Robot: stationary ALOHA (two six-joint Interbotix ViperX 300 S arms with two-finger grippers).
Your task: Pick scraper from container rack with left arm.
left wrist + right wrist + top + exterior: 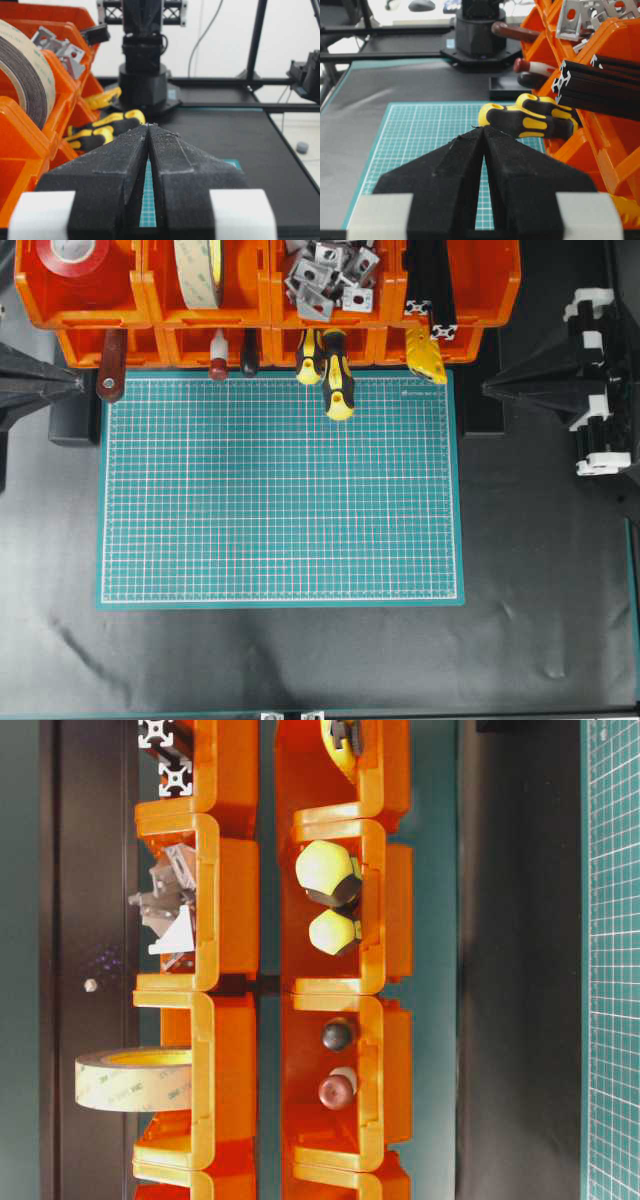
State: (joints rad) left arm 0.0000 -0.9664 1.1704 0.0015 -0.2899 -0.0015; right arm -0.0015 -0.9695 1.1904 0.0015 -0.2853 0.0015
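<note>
The scraper [110,362] sticks out of the lower left bin of the orange container rack [262,302], its reddish-brown handle with the end hole lying over the mat's top left corner. The blade is hidden inside the bin. In the right wrist view the scraper's handle [516,31] shows far back. My left gripper [78,383] is shut, its pointed tip just left of the handle's end and apart from it. The left wrist view shows the left gripper [148,125] closed on nothing, with no scraper in sight. My right gripper [487,388] [484,128] rests shut at the right.
Two yellow-and-black screwdrivers [335,380] jut from the rack over the green cutting mat [280,500]. A red-knobbed tool [218,368] and a black handle [249,360] lie between them and the scraper. Upper bins hold tape rolls [200,270], metal brackets [330,275] and black extrusions [430,285].
</note>
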